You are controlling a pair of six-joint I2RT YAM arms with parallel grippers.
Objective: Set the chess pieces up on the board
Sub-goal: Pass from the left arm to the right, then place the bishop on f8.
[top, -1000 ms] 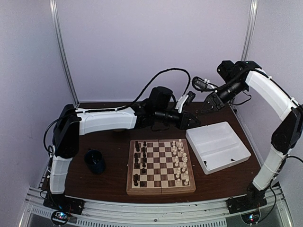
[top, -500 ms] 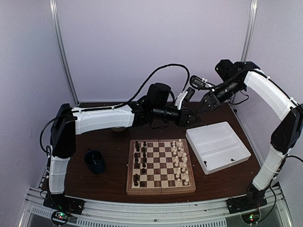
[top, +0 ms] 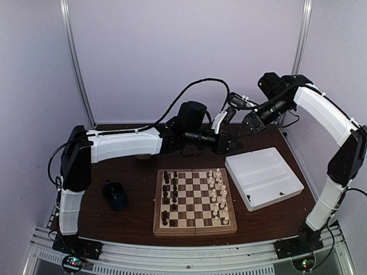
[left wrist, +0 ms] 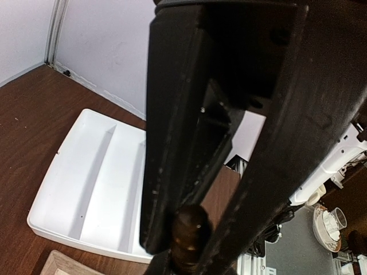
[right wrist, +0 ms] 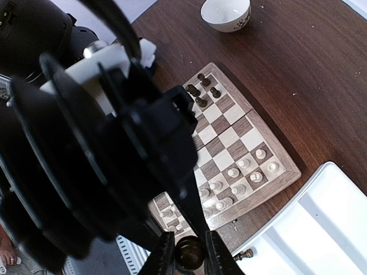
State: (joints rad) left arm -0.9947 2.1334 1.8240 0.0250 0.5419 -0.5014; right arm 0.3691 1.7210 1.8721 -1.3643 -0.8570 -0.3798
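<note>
Right now my left gripper [top: 231, 145] is clenched on a dark chessman [left wrist: 192, 229], pinched near the fingertips. In the left wrist view its long axis runs roughly along my fingers, rounded head pointing back toward the wrist and the base hidden below the picture's edge. That arm is stretched high across the far side of the table [top: 132, 223], so the gripper hangs at about 1 o'clock from the board [top: 195, 230], just off the tray [top: 269, 172] corner at 11 o'clock. My right gripper [top: 245, 125] is raised in the air at 1 o'clock of the left one, their fingertips meeting, and it is about to close on the same dark chessman [right wrist: 191, 252]. In the right wrist view I see only its glossy round top between the thin fingertips, end-on. The board sits flat toward 6 o'clock of the table. On it the dark set [top: 168, 195] stands upright in the columns along its 9 o'clock side and the cream set [top: 219, 195] along its 3 o'clock side, with the middle squares bare. The white tray lies at 3 o'clock of the board, turned at a slant to it. A dark cup [top: 116, 196] stands at 9 o'clock of the board, and a white bowl [right wrist: 225, 12] shows in the right wrist view, on the table beyond the board's dark end.
</note>
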